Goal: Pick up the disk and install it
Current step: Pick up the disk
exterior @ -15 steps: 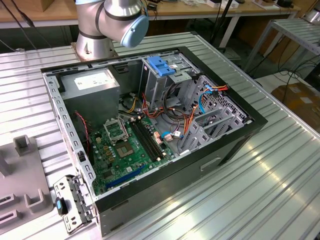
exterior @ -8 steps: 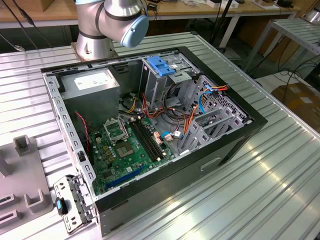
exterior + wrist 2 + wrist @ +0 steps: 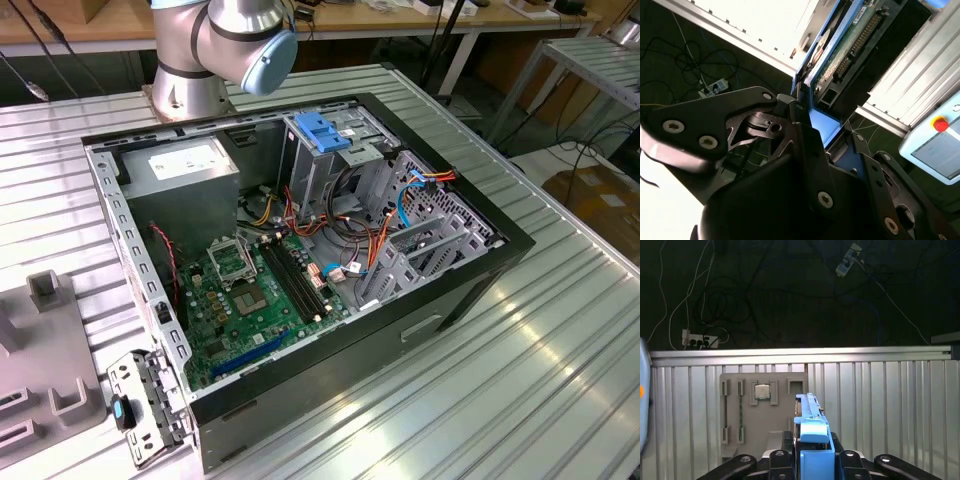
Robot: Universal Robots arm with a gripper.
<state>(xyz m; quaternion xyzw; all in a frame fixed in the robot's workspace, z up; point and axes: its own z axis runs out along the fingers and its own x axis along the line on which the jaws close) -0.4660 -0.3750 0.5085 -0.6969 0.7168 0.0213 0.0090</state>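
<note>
Gripper (image 3: 812,452): black; is clamping the flat silver disk (image 3: 809,412) with blue plastic rails;
Disk: is hanging edge-on over the ribbed metal table (image 3: 880,405)

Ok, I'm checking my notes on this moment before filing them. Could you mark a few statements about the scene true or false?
1. The gripper is clamped on the disk, which stands edge-on in its blue carrier. True.
2. The computer case has its side panel fitted. False: the case lies open, with the motherboard in plain sight.
3. In the first wrist view, a grey tray on the ribbed table holds a processor chip. True.
4. The disk sits installed inside the case. False: it is in the gripper, outside the case.
</note>
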